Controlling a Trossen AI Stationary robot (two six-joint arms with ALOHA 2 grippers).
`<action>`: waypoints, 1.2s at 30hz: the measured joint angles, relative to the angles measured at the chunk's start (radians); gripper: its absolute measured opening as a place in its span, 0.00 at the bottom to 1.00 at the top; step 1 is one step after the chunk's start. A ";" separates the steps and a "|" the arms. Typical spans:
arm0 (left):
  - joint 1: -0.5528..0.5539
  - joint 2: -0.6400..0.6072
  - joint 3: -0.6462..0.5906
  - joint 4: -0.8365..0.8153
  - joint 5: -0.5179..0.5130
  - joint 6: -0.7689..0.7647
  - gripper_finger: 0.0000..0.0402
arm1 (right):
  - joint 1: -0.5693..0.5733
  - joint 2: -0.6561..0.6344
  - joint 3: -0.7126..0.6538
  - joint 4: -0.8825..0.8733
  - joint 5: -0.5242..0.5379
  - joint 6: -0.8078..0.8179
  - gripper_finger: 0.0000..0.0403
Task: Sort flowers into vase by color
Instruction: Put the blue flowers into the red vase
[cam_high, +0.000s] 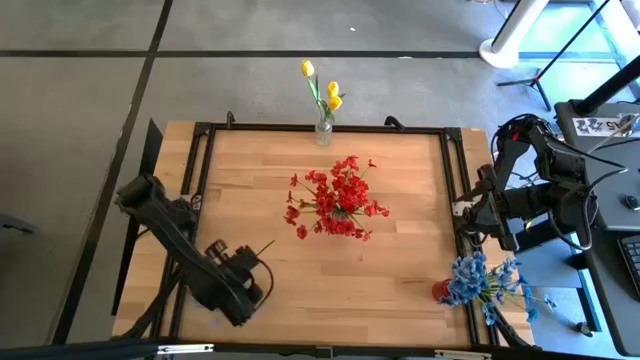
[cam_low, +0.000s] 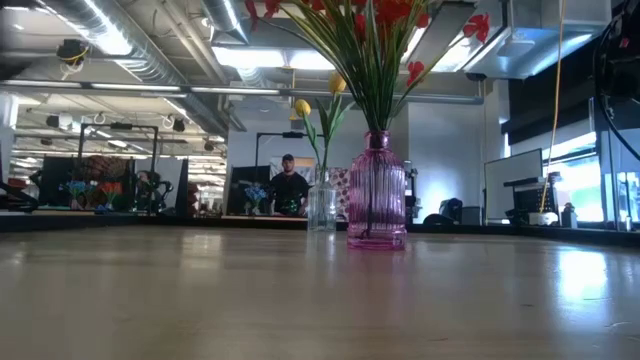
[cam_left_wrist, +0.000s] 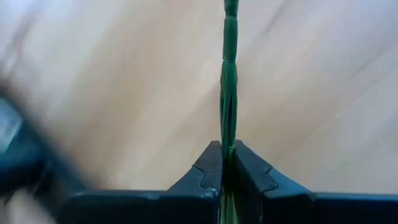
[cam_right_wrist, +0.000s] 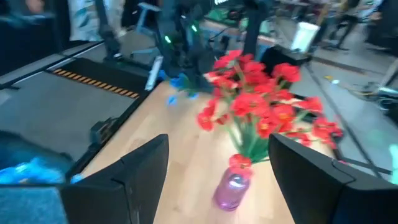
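Left pincer (cam_left_wrist: 227, 163) clamped tight on green stem (cam_left_wrist: 229, 81); right pincer (cam_right_wrist: 214, 180) wide, empty.

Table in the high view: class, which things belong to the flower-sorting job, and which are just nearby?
Job: red flower sprays in pink ribbed glass vase; yellow tulips in clear vase; blue blossom clusters; green stem in left gripper.
Nearby: white stand base.

- Red flowers (cam_high: 337, 198): small-blossom spray with green stems, standing upright in a ribbed pink glass vase (cam_low: 377, 192) at the table centre.
- Yellow tulips (cam_high: 322, 88): three rounded heads on green stems, upright in a clear glass vase (cam_high: 323, 132) at the table's far edge.
- Blue flowers (cam_high: 485, 284): small-blossom cluster in a red vase (cam_high: 441, 291) at the near right corner, heads leaning over the table edge.
- Green stem (cam_left_wrist: 229, 81): thin, straight, clamped between the left gripper's (cam_left_wrist: 226, 163) fingers above the wood.
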 joint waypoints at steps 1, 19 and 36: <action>-0.006 -0.028 0.028 0.004 -0.074 -0.006 0.03 | 0.000 0.000 0.000 0.000 0.020 0.000 0.68; 0.140 -0.278 0.092 1.327 -0.483 1.823 0.03 | -0.002 0.089 0.000 0.294 0.245 -0.215 0.68; 0.569 -0.266 0.093 1.877 0.058 2.778 0.04 | -0.536 0.120 0.000 0.704 0.089 0.147 0.68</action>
